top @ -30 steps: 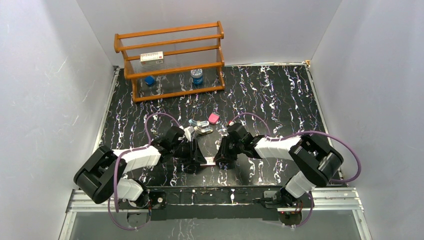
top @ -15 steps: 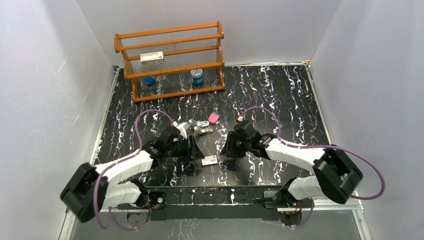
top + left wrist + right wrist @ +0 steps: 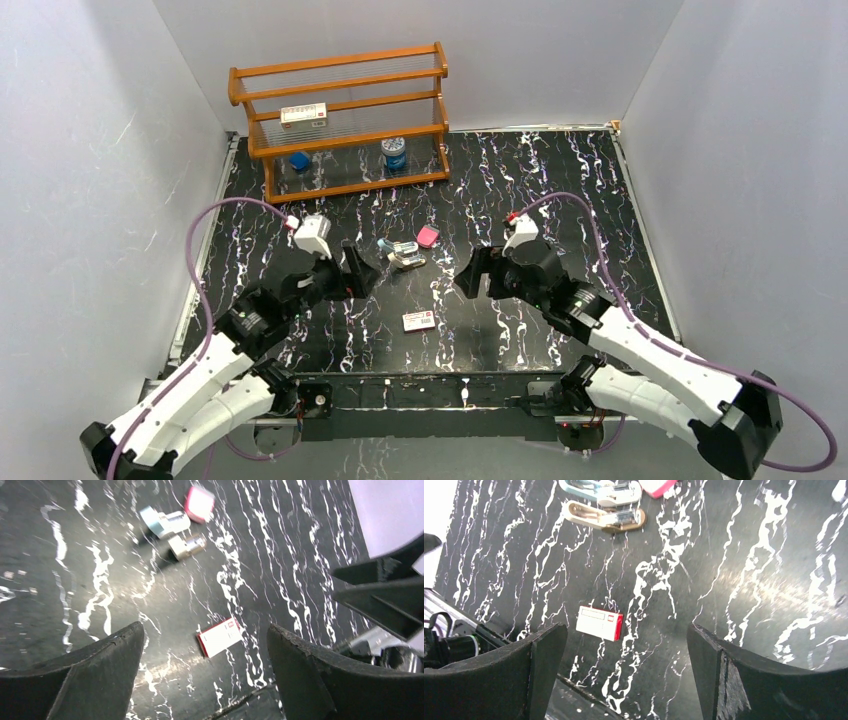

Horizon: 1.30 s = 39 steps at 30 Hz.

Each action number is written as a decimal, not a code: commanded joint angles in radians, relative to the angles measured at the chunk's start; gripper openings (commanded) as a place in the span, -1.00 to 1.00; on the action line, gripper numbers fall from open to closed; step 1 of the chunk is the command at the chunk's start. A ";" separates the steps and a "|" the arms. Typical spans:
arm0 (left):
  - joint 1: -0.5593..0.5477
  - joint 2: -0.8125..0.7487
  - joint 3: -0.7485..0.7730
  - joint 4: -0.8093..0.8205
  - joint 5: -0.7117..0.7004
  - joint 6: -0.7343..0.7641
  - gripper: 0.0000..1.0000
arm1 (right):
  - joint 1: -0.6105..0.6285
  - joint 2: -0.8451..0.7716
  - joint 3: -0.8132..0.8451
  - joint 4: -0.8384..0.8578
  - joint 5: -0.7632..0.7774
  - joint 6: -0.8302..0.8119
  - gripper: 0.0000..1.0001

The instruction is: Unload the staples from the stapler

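Stapler (image 3: 403, 255) lies mid-counter (image 3: 560, 190), flipped open, teal shell and metal channel splayed apart. Pink block (image 3: 427, 236) sits at its far end, touching or just beside, can't tell. White box (image 3: 418, 320) is nearer the arms. Left jaws and right jaws are both spread, holding nothing, raised on either side of the stapler and apart from it. Staples are too small to make out. Likely step: reach in. Pin the teal shell with one arm, work the metal channel with the other, descend straight, don't nudge the pink block.

In the right wrist view the top edge is clipping the stapler (image 3: 619, 497) and pink block (image 3: 659, 486)
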State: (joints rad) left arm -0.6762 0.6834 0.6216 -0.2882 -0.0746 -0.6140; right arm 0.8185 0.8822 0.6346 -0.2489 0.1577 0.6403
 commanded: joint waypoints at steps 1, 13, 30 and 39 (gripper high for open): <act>-0.002 -0.034 0.108 -0.157 -0.221 0.094 0.83 | -0.002 -0.093 0.056 0.030 0.049 -0.204 0.97; -0.002 0.127 0.417 -0.344 -0.321 0.306 0.90 | -0.003 -0.133 0.185 0.355 -0.476 -0.379 0.97; 0.000 0.311 0.621 -0.473 -0.207 0.408 0.95 | -0.002 0.102 0.495 -0.033 -0.627 -0.486 0.97; 0.074 0.363 0.612 -0.442 -0.047 0.407 0.96 | -0.003 0.101 0.502 -0.162 -0.543 -0.522 0.97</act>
State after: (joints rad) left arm -0.6559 1.0466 1.2129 -0.7311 -0.2153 -0.2161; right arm 0.8181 1.0077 1.1088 -0.3672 -0.4164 0.1513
